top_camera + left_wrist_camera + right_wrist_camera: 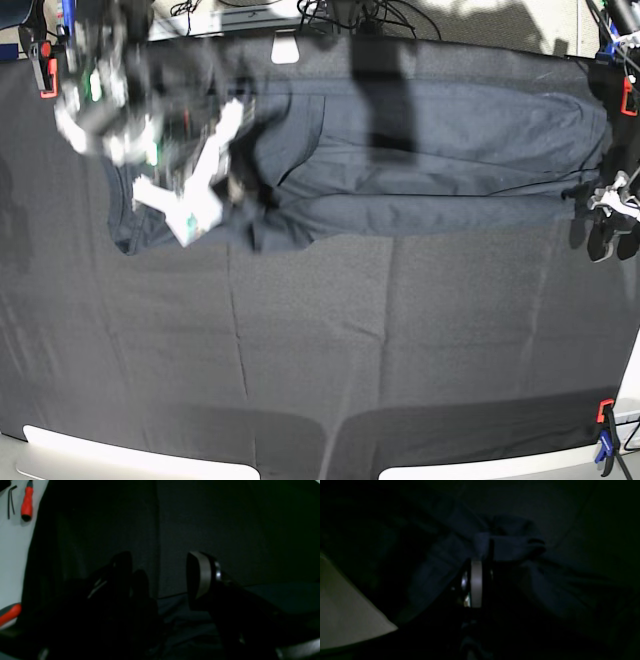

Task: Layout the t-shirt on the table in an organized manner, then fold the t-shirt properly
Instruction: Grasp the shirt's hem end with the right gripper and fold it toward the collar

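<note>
I see the t-shirt [420, 165] lying long along the far edge of the table [400, 340]. It looks folded once but bunched on my right side, so neat folding is left, I think. My right gripper [483, 552] pinches cloth there. My left gripper [160, 577] is spread wide, holding nothing.

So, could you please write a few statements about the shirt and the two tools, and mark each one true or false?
1. The right tool is shut on the t-shirt. True.
2. The left tool is pinching cloth. False: it is open, nothing between its fingers.
3. The t-shirt lies along the far part of the table. True.
4. The t-shirt is folded into a neat small square. False: it is spread long across the table, bunched at the right tool.
</note>
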You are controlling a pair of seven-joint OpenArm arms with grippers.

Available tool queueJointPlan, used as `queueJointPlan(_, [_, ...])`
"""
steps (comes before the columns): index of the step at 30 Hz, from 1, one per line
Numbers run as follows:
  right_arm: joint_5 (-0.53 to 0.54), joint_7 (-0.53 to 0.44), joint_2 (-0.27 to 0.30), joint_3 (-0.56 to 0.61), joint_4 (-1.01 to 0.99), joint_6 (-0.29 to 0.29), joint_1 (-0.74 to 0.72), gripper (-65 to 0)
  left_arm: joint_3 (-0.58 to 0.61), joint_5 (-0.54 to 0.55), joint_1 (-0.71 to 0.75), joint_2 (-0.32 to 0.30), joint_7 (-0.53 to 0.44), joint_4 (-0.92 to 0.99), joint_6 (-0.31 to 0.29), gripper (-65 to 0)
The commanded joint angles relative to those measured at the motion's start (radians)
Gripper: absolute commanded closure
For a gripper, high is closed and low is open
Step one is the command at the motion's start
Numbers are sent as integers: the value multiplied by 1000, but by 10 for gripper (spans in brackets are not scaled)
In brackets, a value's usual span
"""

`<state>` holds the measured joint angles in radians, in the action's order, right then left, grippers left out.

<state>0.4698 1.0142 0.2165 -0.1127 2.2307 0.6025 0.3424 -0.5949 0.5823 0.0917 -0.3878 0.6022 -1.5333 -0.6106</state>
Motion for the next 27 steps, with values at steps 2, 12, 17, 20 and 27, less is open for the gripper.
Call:
queueJointPlan(2, [18, -19, 5, -3, 42, 5, 29, 0, -6, 19, -11, -20, -26, -18, -4, -320])
queueJointPlan(12, [54, -18, 5, 97, 46, 37, 87, 0, -6, 19, -6, -20, -4, -18, -4, -320])
queueJointPlan(17, [50, 6, 5, 164, 46, 37, 88, -14, -6, 19, -6, -20, 13, -18, -4, -320])
queueJointPlan(20, [11, 35, 5, 187, 46, 37, 88, -181, -6, 19, -6, -20, 12, -18, -4, -320])
queueJointPlan(27, [6, 72, 5, 193, 46, 36, 91, -283, -6, 19, -6, -20, 11, -18, -4, -320])
